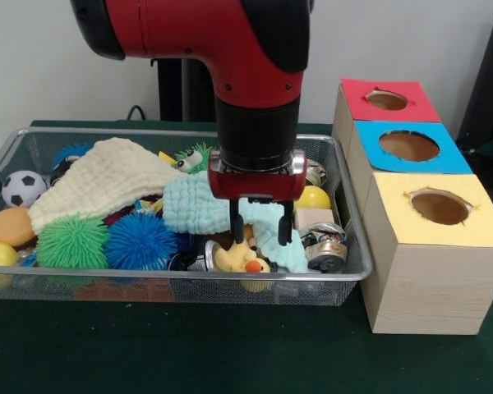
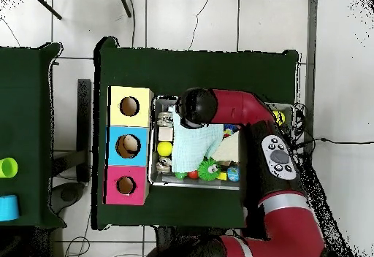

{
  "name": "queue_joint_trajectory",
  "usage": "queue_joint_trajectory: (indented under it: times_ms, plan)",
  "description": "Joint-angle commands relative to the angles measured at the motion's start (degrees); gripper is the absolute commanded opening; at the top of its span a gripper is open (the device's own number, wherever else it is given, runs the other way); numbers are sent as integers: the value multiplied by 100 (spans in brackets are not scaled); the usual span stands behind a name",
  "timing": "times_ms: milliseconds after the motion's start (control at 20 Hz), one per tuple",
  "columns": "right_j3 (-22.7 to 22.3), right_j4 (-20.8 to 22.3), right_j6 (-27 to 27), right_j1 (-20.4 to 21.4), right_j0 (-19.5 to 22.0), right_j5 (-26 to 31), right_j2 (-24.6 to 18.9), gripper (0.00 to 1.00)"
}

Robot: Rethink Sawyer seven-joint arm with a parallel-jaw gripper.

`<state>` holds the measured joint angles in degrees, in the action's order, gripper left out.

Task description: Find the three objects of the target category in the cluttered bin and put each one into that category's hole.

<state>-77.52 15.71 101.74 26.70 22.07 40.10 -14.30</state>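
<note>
The silver wire-mesh bin (image 1: 357,267) lies on the green table, full of toys; in the overhead view its rim (image 2: 152,168) lies next to the boxes. A yellow plush duck (image 1: 240,259) with an orange beak lies at the bin's front wall, right of the middle. My gripper (image 1: 261,234) hangs straight down just above and behind the duck, fingers (image 1: 235,223) apart and empty. In the overhead view the arm's head (image 2: 191,108) hides the gripper. The round hole in the red panel (image 1: 387,100) is the farthest of the three boxes and also shows in the overhead view (image 2: 126,185). No monkey shows.
A light-blue cloth (image 1: 195,205) and a cream cloth (image 1: 107,176) cover part of the pile. Green (image 1: 72,242) and blue (image 1: 140,240) spiky balls, a soccer ball (image 1: 22,188) and cans (image 1: 324,248) lie around. The blue-topped (image 1: 409,145) hole adjoins the red one, and the yellow-topped hole the blue one.
</note>
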Motion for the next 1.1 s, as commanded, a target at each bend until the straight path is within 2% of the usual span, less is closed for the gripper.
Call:
queue_joint_trajectory:
  times_ms: [50,500,850,1100]
  plan:
    - [331,343,-608,-210,-71,-68,-448,100]
    - [502,294,-666,-286,-79,186,-512,100]
    - [307,296,-939,-158,179,284,-604,100]
    - [165,483,-1138,-89,377,174,-634,100]
